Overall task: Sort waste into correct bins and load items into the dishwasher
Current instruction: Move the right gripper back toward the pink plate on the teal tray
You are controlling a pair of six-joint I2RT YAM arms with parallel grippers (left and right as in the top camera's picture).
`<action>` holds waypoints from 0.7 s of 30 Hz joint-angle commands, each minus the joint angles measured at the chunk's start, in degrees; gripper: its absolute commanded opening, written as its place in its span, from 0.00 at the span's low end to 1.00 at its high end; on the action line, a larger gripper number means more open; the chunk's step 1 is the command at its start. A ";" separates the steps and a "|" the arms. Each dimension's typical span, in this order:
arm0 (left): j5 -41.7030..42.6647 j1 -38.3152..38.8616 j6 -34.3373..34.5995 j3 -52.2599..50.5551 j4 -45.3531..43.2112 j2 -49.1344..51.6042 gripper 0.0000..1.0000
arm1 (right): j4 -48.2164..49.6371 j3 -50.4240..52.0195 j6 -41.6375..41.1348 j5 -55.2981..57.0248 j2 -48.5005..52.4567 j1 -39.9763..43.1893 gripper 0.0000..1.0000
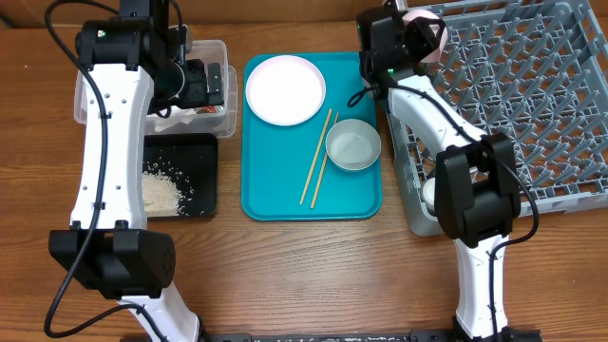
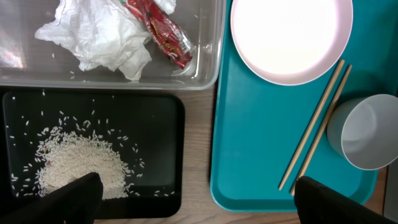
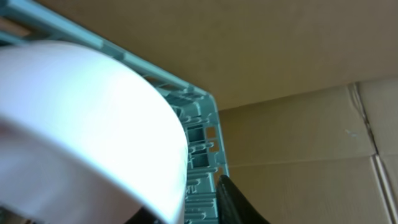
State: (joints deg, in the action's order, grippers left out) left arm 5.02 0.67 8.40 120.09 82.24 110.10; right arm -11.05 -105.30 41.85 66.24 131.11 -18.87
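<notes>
My left gripper (image 1: 203, 84) hangs open and empty over the clear tub (image 1: 220, 49); in the left wrist view (image 2: 199, 202) its fingers frame the gap between the black and teal trays. The tub (image 2: 208, 74) holds the white napkin (image 2: 93, 37) and the red wrapper (image 2: 163, 32). Rice scraps (image 2: 78, 165) lie in the black tray (image 1: 204, 180). My right gripper (image 1: 421, 38) is shut on a pale bowl (image 3: 87, 124) at the far left corner of the grey dish rack (image 1: 532, 104). The plate (image 1: 285, 89), chopsticks (image 1: 319, 157) and second bowl (image 1: 353, 144) lie on the teal tray (image 1: 285, 199).
A white cup-like thing (image 1: 429, 195) shows at the rack's near left corner, partly hidden by my right arm. Cardboard boxes (image 3: 298, 74) stand behind the rack. My left arm crosses above the tub and black tray.
</notes>
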 commanded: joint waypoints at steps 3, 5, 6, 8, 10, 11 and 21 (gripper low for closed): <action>-0.57 0.20 -1.14 0.50 -0.17 -0.35 1.00 | -4.50 0.33 -7.43 -1.42 0.70 -1.68 0.30; -0.57 0.20 -1.11 0.50 -0.17 -0.35 1.00 | -6.36 0.33 -9.40 -1.64 0.70 -2.51 0.30; -0.57 0.20 -1.11 0.50 -0.20 -0.35 1.00 | -7.41 0.33 -10.47 -1.84 0.70 -3.02 0.30; -0.57 0.20 -1.11 0.50 -0.17 -0.35 1.00 | -9.01 0.33 -12.15 -1.99 0.70 -4.17 0.30; -0.57 0.20 -1.11 0.50 -0.17 -0.35 1.00 | -9.97 0.33 -13.25 -2.01 0.70 -5.25 0.31; -0.57 0.20 -1.11 0.50 -0.17 -0.35 1.00 | -10.19 0.33 -13.64 -2.01 0.70 -5.81 0.34; -0.57 0.20 -1.11 0.50 -0.17 -0.35 1.00 | -10.12 0.09 -19.63 -2.56 -0.79 -8.02 0.95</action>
State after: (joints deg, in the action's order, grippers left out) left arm 4.86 0.67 8.40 120.09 82.26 110.10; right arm -21.06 -105.27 26.81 63.79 131.11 -27.20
